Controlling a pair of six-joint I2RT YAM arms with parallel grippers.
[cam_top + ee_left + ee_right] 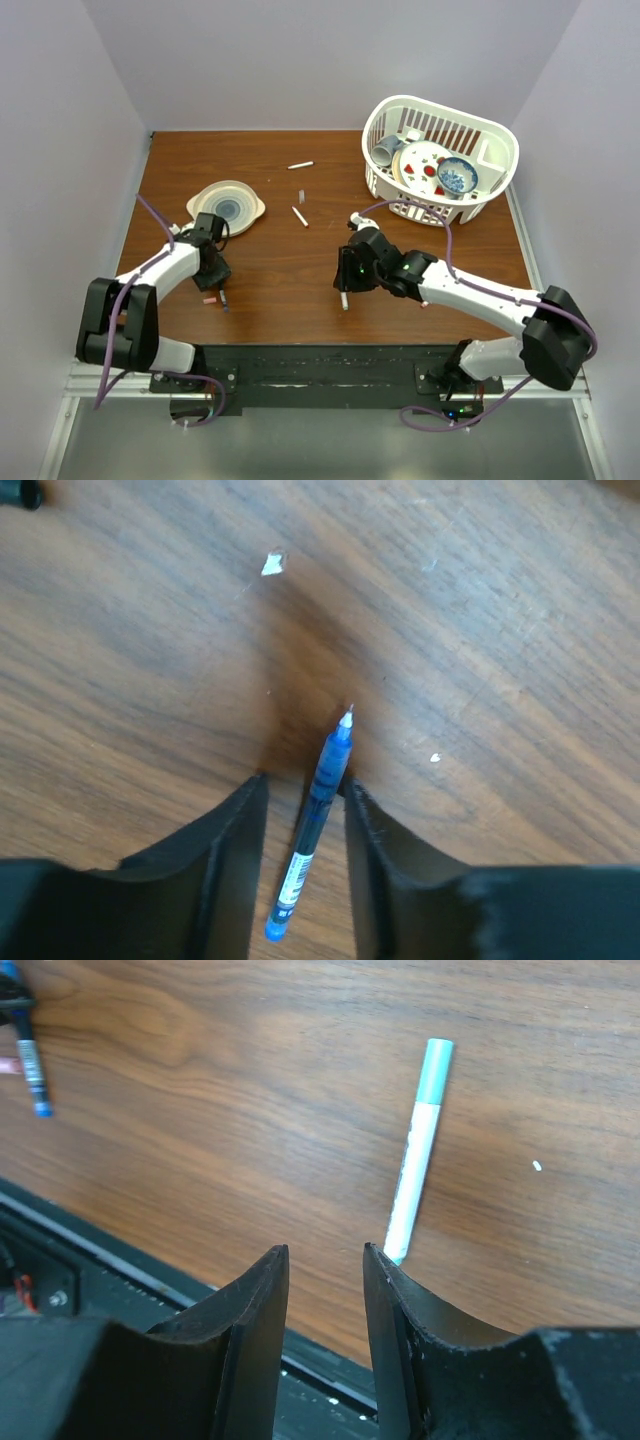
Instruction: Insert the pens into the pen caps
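An uncapped blue pen point(318, 810) lies on the table between the fingers of my left gripper point(305, 780), its tip pointing away. The jaws stand apart; the right finger touches the barrel and a gap shows on the left side. A pink pen cap point(209, 299) lies just left of that pen point(222, 298). My right gripper point(325, 1250) is open with nothing in it. A white pen point(412, 1180) wearing a green cap point(434, 1068) lies on the wood just past its right fingertip. Two more white pens point(300, 164) point(299, 216) and a small cap point(300, 195) lie mid-table.
A white basket point(386, 186) holding dishes stands at the back right. A tan plate point(226, 208) with blue rings sits behind the left gripper point(217, 283). The black base rail point(120, 1260) runs along the table's near edge, close below the right gripper point(346, 283).
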